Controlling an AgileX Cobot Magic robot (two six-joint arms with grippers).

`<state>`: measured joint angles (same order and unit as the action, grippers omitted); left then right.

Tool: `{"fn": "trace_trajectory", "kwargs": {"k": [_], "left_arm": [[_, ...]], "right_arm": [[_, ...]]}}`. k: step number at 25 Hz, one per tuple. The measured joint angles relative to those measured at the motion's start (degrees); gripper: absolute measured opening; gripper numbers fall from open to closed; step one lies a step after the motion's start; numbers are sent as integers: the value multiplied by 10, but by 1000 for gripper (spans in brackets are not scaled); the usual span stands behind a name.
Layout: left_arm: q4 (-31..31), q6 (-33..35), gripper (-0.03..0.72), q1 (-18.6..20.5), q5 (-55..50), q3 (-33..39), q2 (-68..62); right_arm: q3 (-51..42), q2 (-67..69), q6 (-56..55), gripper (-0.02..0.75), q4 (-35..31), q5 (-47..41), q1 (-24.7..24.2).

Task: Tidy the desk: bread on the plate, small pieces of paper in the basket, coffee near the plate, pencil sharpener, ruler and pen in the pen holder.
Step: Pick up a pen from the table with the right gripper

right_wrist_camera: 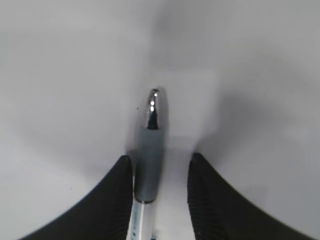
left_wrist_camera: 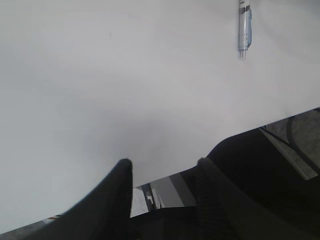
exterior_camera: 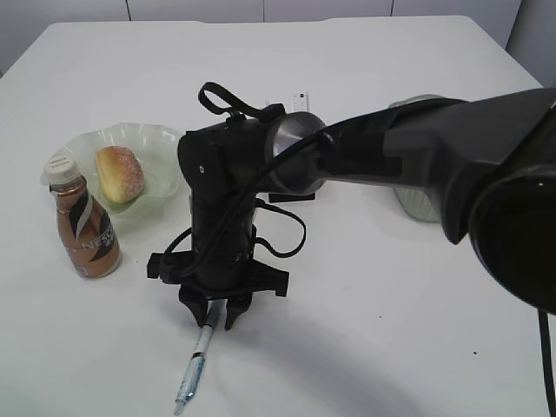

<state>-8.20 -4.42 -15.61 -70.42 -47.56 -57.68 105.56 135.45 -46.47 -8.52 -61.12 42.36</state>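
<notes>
Starting at the left of the exterior view, the coffee bottle (exterior_camera: 84,228) stands upright just beside the wavy green plate (exterior_camera: 161,148), and the bread (exterior_camera: 120,174) already lies on that plate, so those parts of the task look settled. Further right, near the front edge of the white bench (exterior_camera: 391,287), the pen (exterior_camera: 193,369) lies flat with its long axis running from the near edge up and slightly rightward, its grey-gripped, chrome-tipped end pointing away from the camera and under the right arm's gripper (exterior_camera: 221,314). That gripper points straight down over the pen's far end. In the right wrist view the pen's grey sleeve (right_wrist_camera: 148,165) lies between the two dark fingers (right_wrist_camera: 117,195), close against the left one with a gap to the right one, and the pen runs along the slot rather than across it. The jaws are apart and not yet clamped on the pen; I judge that closing would pinch the barrel across its width near the tip end. The left arm's gripper (left_wrist_camera: 162,172) hangs well away near the bench's edge, jaws apart and empty, with the pen (left_wrist_camera: 244,27) far off at the top of its view, so the right arm is plainly the nearer one. Behind the right arm, the basket (exterior_camera: 419,201) and a dark object that may be the pen holder are mostly hidden.
</notes>
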Motion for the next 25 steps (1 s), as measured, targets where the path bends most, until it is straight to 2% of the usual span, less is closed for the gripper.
{"fn": "trace_trajectory", "kwargs": {"k": [3, 10, 16, 25], "left_arm": [[0, 0, 307, 0, 0, 0, 0], [0, 0, 307, 0, 0, 0, 0], [0, 0, 307, 0, 0, 0, 0], [0, 0, 307, 0, 0, 0, 0]], "right_arm": [[0, 2, 0, 269, -2, 2, 0], [11, 11, -1, 263, -24, -2, 3], [16, 14, -1, 251, -14, -13, 4], [16, 14, -1, 136, 13, -38, 6]]}}
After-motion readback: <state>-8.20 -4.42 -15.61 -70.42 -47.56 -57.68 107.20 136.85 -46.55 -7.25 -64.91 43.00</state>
